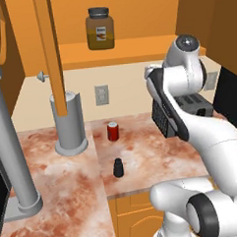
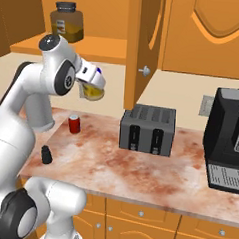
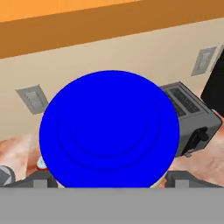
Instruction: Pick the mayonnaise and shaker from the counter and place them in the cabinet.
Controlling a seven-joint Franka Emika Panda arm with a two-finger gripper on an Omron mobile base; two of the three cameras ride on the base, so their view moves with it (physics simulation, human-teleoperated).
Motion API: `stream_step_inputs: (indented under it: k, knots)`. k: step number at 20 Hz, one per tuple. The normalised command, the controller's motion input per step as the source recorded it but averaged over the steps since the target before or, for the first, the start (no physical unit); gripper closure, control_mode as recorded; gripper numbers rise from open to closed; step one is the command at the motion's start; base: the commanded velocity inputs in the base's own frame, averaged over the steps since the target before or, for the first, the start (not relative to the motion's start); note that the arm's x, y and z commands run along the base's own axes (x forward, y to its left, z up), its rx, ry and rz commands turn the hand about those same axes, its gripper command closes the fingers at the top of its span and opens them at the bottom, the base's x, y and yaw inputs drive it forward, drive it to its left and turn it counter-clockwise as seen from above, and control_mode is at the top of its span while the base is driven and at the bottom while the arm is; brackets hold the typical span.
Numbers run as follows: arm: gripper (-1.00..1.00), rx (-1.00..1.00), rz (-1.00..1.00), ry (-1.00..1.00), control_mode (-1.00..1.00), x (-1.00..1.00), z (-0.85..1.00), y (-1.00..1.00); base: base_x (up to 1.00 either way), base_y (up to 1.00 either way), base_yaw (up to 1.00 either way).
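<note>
My gripper (image 2: 95, 84) is shut on the mayonnaise (image 2: 92, 93), a pale-yellow jar held tilted in the air above the counter, below the cabinet shelf (image 2: 103, 44). In the hand view its blue lid (image 3: 109, 129) sits right in front of the camera, between the two fingertips (image 3: 41, 179). The black shaker (image 1: 118, 167) (image 2: 47, 155) stands alone on the counter near the front edge. The cabinet's orange door (image 1: 50, 55) (image 2: 140, 42) hangs open, and its shelf (image 1: 136, 53) lies above and behind the arm.
An amber jar with a dark lid (image 1: 100, 29) (image 2: 67, 22) stands on the shelf. A red can (image 1: 113, 131) (image 2: 74, 124) stands behind the shaker. On the counter are a toaster (image 2: 147, 129), a black appliance (image 2: 229, 138) at the right and a grey cylinder (image 1: 69, 125).
</note>
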Motion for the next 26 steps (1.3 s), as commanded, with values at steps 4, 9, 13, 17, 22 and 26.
stream_step_inputs:
  k: [4, 9, 13, 17, 22, 26]
  knots:
    - [1.0, 0.0, -0.09, -0.1, -1.0, 0.0, 0.69, -0.33, 0.0, 0.0, 0.0]
    - [1.0, -0.01, -0.09, -0.12, -1.0, 0.0, 0.7, -0.25, 0.0, 0.0, 0.0]
    - [1.0, 0.0, -0.06, -0.13, -1.0, 0.01, 0.52, -0.2, 0.0, 0.0, 0.0]
    - [1.0, 0.0, -0.04, -0.11, -1.0, 0.23, 0.41, -0.18, 0.0, 0.0, 0.0]
    - [1.0, 0.0, -0.01, -0.06, -1.0, 0.33, 0.2, -0.02, 0.0, 0.0, 0.0]
    - [1.0, 0.0, 0.0, -0.03, -1.0, 0.42, 0.04, 0.0, 0.0, 0.0, 0.0]
